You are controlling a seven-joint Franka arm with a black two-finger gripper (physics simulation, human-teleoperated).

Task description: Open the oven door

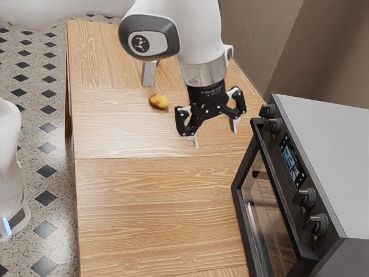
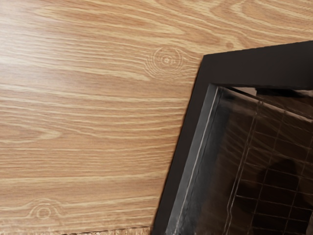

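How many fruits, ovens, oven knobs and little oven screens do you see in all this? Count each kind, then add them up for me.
Fruit: 1
Oven: 1
Oven knobs: 4
Oven screen: 1
Total: 7

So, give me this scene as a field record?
pincer: open, empty, over the table; pincer at
table: wood grain
appliance: oven, at the exterior view's right
oven door: not wide open; shut or slightly ajar, can't tell
controls: lit display, four knobs
fruit: mango, on the table
contact: none between pincer and door
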